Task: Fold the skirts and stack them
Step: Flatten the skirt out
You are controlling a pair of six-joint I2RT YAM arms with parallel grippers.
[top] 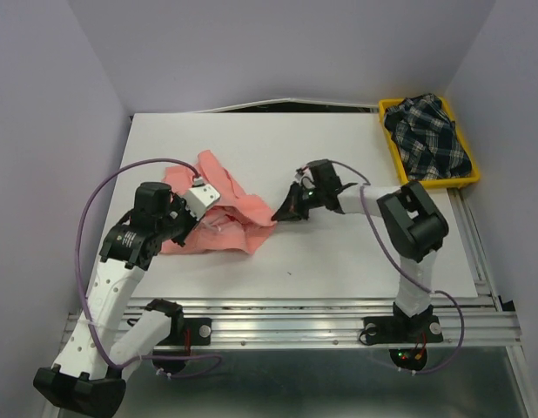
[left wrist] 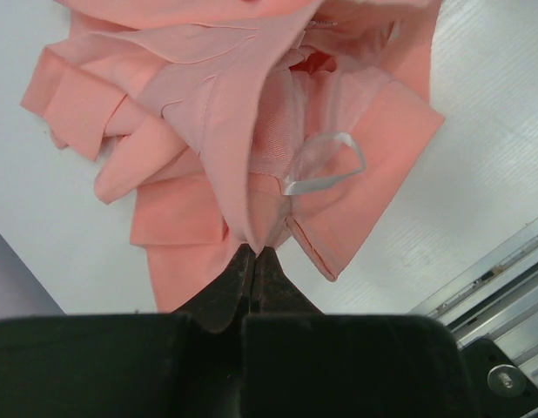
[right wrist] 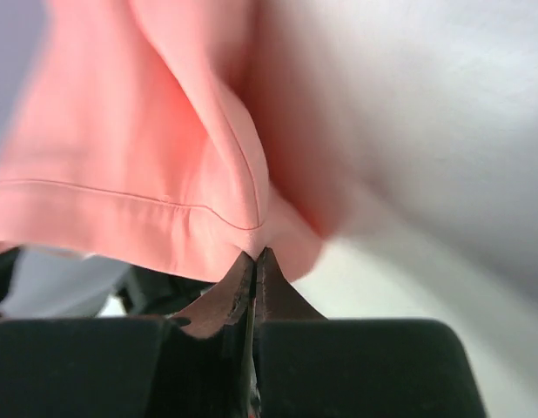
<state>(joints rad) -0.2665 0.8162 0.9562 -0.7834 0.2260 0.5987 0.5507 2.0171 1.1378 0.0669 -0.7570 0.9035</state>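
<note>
Spreading step, pink skirt first. Salmon-pink skirt point(top: 230, 228) lies bunched at centre-left of the top view on the tabletop point(top: 339, 261). Plaid skirt point(top: 426, 135) sits heaped in the yellow tray point(top: 467, 178), upper right. Left gripper point(left wrist: 254, 254) is pressed together on a fold within the bunch. Right gripper point(right wrist: 256, 254) pinches a hem corner at the skirt's right tip. Judgement: draw the grips apart, low and level, flattening the cloth before any fold. Left grip seems to hold several layers and may need retaking at an edge. Clear hanger loop point(left wrist: 321, 178) could snag.
</note>
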